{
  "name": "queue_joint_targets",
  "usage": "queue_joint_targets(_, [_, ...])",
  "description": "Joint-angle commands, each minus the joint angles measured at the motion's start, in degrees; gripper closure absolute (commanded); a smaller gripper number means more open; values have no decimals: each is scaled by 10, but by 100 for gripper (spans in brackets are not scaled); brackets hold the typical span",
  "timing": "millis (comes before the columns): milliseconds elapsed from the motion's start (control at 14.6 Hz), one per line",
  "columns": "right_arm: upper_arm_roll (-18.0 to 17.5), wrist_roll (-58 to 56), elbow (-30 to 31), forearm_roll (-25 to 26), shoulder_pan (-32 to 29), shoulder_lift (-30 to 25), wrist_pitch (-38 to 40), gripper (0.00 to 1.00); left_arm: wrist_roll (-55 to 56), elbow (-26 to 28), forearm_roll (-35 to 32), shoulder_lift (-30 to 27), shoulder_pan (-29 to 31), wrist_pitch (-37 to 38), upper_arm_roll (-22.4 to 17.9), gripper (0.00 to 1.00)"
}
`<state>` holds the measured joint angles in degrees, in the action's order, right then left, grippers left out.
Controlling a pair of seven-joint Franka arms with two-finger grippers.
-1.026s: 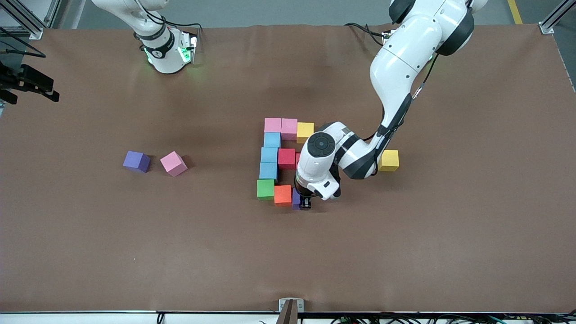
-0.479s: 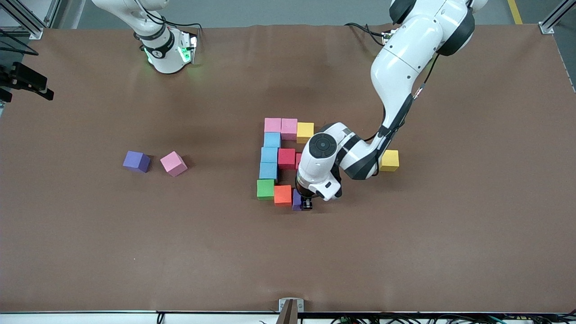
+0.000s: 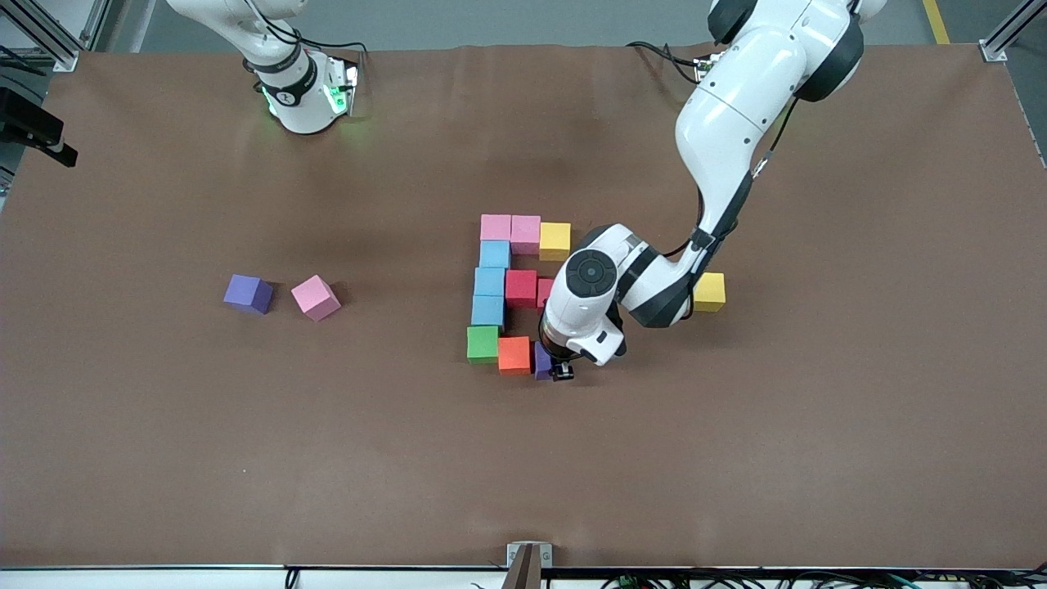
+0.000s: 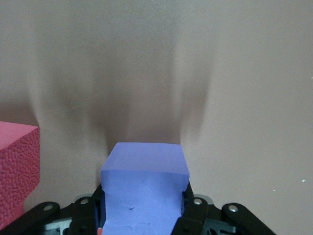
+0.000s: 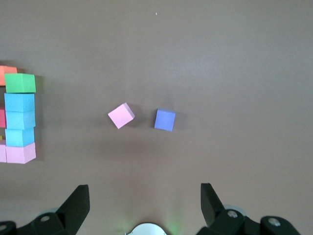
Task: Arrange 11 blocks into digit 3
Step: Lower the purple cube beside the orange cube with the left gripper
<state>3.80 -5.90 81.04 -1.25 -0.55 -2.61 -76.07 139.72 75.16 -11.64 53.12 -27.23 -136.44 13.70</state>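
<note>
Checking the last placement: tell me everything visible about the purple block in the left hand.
The purple block is a small matte cube with plain, slightly grainy faces, foam-like in look. The left hand is shut on it, a finger on each side. It sits upright beside the orange block, at the end of the figure's bar nearest the front camera. Most of it is hidden under the hand in the front view; whether it rests on the table cannot be told.
</note>
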Motion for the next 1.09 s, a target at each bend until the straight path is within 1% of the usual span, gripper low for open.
queue_joint_targets(0, [2,-3,3,-8,-2,-6,13,0,4,-4,19,21,-9,22,-3,75])
queue_joint_targets(821, [1,-2,7,-5,0,-7,15,0,5,-13,19,28,-18,13,0,73])
queue_joint_targets(1026, [-1,25,8,-6,2,-7,15,0,5,-13,19,28,-18,2,-1,73])
